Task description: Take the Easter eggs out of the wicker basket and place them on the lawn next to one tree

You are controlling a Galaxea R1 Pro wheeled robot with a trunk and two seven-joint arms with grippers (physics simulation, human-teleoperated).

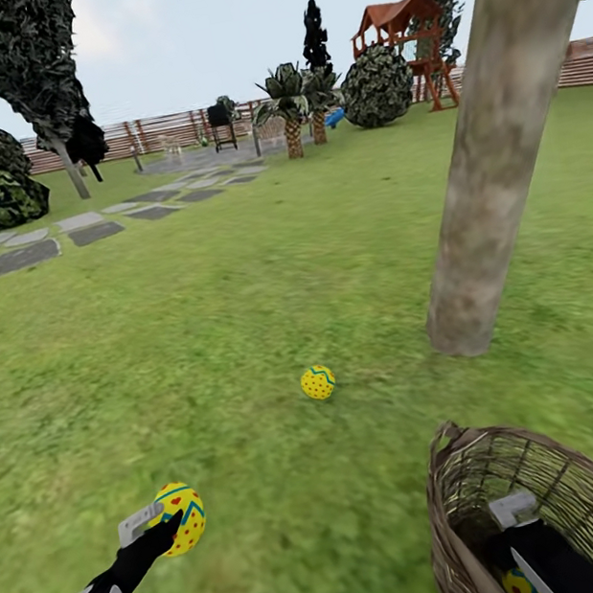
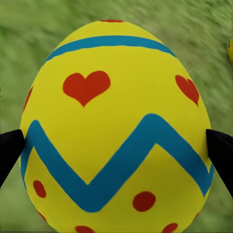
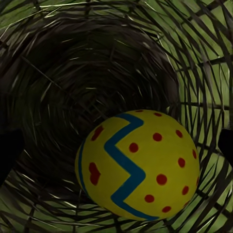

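The left gripper [image 1: 171, 525], at lower left, pinches one egg [image 2: 116, 126] between its fingers (set it near the egg on the lawn [image 1: 318, 382] beside the tree [image 1: 492, 135]). The right gripper [image 1: 515, 516] reaches into the wicker basket [image 1: 465, 481] at lower right toward the last egg [image 3: 138, 165]; I cannot tell its finger state.

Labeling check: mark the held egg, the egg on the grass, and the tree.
Held egg [image 2: 116, 126], left wrist view, middle of the shell.
Grass egg [image 1: 318, 382], head view, its centre.
Tree [image 1: 489, 146], head view, mid trunk.
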